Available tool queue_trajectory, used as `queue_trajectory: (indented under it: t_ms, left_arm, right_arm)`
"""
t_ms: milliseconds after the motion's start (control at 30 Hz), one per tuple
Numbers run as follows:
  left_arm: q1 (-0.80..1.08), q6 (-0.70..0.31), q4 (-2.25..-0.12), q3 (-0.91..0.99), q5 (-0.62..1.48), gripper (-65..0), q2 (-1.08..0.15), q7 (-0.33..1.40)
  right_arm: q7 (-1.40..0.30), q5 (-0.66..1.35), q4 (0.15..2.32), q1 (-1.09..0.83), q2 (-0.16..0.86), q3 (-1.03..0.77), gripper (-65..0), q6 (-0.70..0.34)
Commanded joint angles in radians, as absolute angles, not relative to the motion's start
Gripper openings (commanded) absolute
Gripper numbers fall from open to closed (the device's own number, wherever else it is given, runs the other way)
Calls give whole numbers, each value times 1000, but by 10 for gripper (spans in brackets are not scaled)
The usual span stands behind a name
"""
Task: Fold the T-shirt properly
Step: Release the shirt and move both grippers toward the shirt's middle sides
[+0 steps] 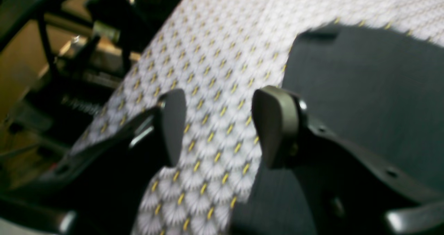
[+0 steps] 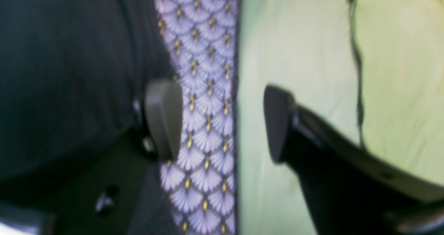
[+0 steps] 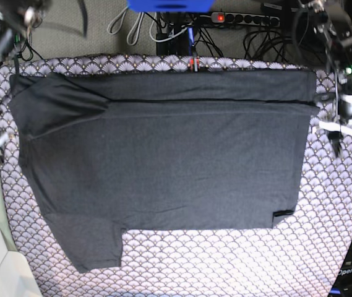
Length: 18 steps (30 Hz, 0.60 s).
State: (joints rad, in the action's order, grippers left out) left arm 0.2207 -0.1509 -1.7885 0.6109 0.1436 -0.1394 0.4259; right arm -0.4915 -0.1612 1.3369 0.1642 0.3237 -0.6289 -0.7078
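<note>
Both pairs of fingers are released and hold nothing. The left gripper [image 1: 218, 127] hangs over the fan-patterned purple-white tablecloth [image 1: 222, 54], just beside the edge of the large dark charcoal-grey T-shirt [image 1: 364, 89]. The right gripper [image 2: 222, 122] has its fingers wide apart above the strip of tablecloth at the table edge, with the shirt beside one finger.

The T-shirt lies spread flat on the table, and a narrow band along its far side is already turned over. One sleeve lies at the near side and one at the far corner.

For a good next fold, I think each gripper should pinch only the top layer at a corner or hem. Both should lift together and carry the cloth straight, so the edge comes parallel and no wrinkle forms.

Only the base view shows the whole shirt and the folded band. The wrist views show the open gaps between the fingers, which the base view does not make clear.
</note>
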Motion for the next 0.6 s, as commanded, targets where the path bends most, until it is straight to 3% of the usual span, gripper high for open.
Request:
queue_trajectory:
  t_ms: [0, 267, 567]
  left_arm:
    - [196, -140, -1801, 605, 150, -311, -156, 410]
    - [-10, -140, -1661, 564, 148, -311, -159, 410]
    - [-168, -140, -1406, 446, 150, -313, -257, 404]
  right_arm:
    - [-470, -168, 1308, 220, 348, -618, -272, -698]
    - [-366, -306, 871, 567, 351, -509, -272, -698]
    - [-174, -309, 544, 727, 374, -400, -272, -667]
